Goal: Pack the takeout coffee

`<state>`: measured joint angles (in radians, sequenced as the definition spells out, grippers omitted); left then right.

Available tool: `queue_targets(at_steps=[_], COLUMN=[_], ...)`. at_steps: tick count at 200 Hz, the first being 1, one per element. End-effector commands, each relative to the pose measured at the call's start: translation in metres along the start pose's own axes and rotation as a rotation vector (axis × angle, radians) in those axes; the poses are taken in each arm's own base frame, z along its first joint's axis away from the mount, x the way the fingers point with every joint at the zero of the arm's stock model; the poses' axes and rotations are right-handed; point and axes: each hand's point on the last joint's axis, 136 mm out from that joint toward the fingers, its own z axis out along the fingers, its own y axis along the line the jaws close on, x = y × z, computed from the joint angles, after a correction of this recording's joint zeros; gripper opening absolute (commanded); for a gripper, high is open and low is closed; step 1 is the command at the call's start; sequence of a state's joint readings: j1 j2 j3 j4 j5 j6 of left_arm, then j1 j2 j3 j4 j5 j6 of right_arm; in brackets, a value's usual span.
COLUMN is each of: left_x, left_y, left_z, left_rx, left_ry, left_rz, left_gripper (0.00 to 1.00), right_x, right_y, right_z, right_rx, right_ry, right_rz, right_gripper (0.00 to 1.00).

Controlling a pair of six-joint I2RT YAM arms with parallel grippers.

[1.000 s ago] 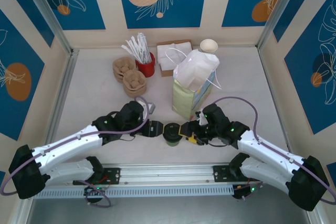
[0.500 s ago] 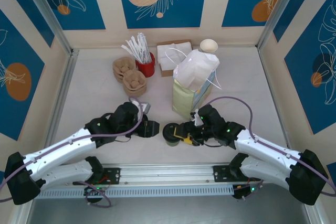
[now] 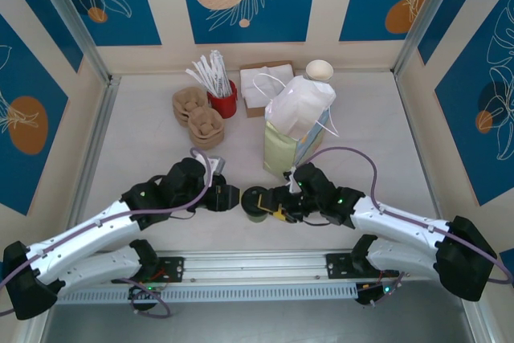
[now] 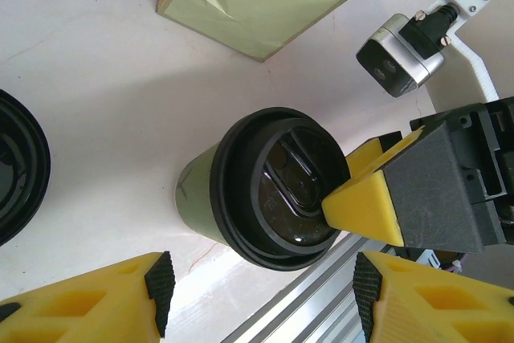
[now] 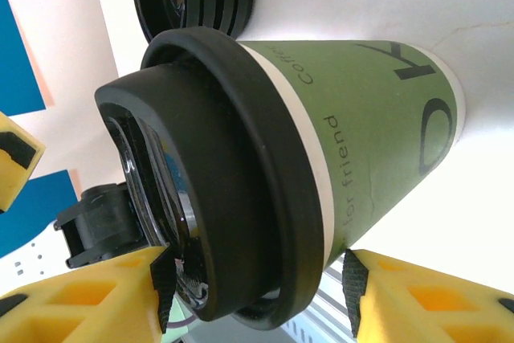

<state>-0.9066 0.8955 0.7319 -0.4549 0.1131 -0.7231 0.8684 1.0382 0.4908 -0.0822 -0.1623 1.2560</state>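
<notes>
Paper is what you are squeezing here: the takeout coffee (image 3: 255,202), a green cup under a black press-on lid, stands upright on the table (image 3: 144,142) toward its near edge, between your two grippers and just in front of the pale green paper bag (image 3: 291,150). Treat it as light if empty, or top-heavy and sloshing if filled; the frames don't settle which. The wall will likely dent under a hard pinch. The glossy lid looks slippery and could pop off, so take hold on the upper wall just under the lid's rim, where the rolled lip should stiffen it, not on the lid itself. Your right gripper (image 5: 253,283) straddles the cup, one finger by the lid and the other by the wall; I cannot tell whether the pads are pressing. Your left gripper (image 4: 261,299) is spread wide and empty, the cup just ahead of its fingertips. Carry it upright into the bag.
</notes>
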Motion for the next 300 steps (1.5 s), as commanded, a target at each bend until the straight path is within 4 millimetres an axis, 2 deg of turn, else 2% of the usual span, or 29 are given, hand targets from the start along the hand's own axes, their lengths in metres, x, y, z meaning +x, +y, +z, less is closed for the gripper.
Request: queue_targets(at_steps=[1, 72, 125, 153, 209, 300], left_x=[0.002, -0.007, -0.032, -0.052, -0.107, -0.183], left_y=[0.004, 0.014, 0.037, 0.051, 0.081, 0.145], left_z=[-0.003, -0.010, -0.029, -0.036, -0.046, -0.029], left_rx=[-0.021, -0.085, -0.233, -0.301, -0.352, -0.321], left_ry=[-0.006, -0.064, -0.190, -0.236, -0.350, -0.403], left_rz=[0.015, -0.008, -0.033, -0.056, -0.148, -0.367], left_gripper=[0.62, 0.68, 0.72, 0.73, 0.74, 0.68], right_x=[-0.008, -0.013, -0.011, -0.009, -0.009, -0.007], right_y=[0.003, 0.015, 0.015, 0.018, 0.019, 0.017], right_z=[0.004, 0.009, 0.003, -0.006, -0.033, -0.085], right_rx=[0.004, 0.004, 0.031, 0.043, 0.057, 0.042], right_ry=[-0.044, -0.045, -0.038, -0.045, -0.084, -0.156], right_rz=[0.005, -0.018, -0.042, -0.063, -0.093, -0.136], right_gripper=[0.60, 0.59, 0.60, 0.60, 0.60, 0.60])
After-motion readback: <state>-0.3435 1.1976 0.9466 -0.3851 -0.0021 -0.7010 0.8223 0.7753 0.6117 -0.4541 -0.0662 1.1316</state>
